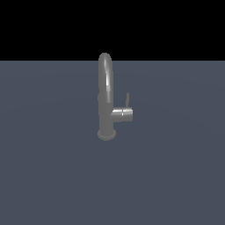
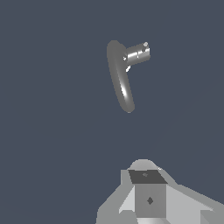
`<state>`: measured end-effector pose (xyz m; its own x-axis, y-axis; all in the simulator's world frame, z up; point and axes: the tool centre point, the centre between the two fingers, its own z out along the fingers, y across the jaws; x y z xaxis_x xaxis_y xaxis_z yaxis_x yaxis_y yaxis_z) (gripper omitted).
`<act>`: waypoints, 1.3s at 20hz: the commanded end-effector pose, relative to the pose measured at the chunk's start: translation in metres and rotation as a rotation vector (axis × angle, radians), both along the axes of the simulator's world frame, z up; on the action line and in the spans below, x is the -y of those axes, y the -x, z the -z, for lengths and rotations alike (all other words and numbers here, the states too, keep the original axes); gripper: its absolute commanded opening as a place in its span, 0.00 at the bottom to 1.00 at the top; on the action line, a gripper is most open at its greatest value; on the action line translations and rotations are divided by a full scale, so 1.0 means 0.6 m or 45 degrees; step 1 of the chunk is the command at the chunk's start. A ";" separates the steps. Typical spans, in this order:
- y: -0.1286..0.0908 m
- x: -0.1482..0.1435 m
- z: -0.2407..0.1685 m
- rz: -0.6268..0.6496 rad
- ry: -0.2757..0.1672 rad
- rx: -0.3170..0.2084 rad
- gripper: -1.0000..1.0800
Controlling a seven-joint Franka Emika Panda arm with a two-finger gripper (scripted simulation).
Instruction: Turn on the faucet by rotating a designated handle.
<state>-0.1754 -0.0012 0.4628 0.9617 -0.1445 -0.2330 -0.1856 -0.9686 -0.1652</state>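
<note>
The grey faucet (image 1: 105, 94) stands upright on the flat grey-blue floor, its arched spout rising from a round base (image 1: 107, 134). A short side cylinder (image 1: 122, 115) sticks out toward the exterior view's right. The thin grey handle (image 1: 128, 100) rises upright from its end. In the wrist view the faucet (image 2: 120, 81) is seen from above, and the handle (image 2: 145, 44) shows only as a small nub on the cylinder's end. My gripper (image 2: 147, 175) is apart from the faucet, holds nothing, and its fingers show no gap between them. It is out of the exterior view.
The grey-blue floor (image 1: 176, 176) spreads flat all around the faucet. A black background lies above the far edge. No other object shows.
</note>
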 end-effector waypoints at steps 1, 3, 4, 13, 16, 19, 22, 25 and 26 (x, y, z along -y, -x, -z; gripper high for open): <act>-0.023 0.003 0.009 0.047 -0.043 -0.049 0.00; -0.041 0.006 0.017 0.085 -0.077 -0.088 0.00; -0.049 0.007 0.021 0.104 -0.095 -0.108 0.00; -0.127 0.024 0.067 0.279 -0.259 -0.292 0.00; -0.151 0.030 0.086 0.339 -0.316 -0.356 0.00; -0.175 0.037 0.106 0.401 -0.375 -0.421 0.00; -0.197 0.045 0.129 0.464 -0.435 -0.488 0.00; -0.219 0.053 0.154 0.529 -0.498 -0.557 0.00; -0.226 0.055 0.163 0.551 -0.520 -0.580 0.00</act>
<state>-0.0463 -0.0319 0.3728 0.6612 -0.3059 -0.6850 -0.6456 -0.6971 -0.3119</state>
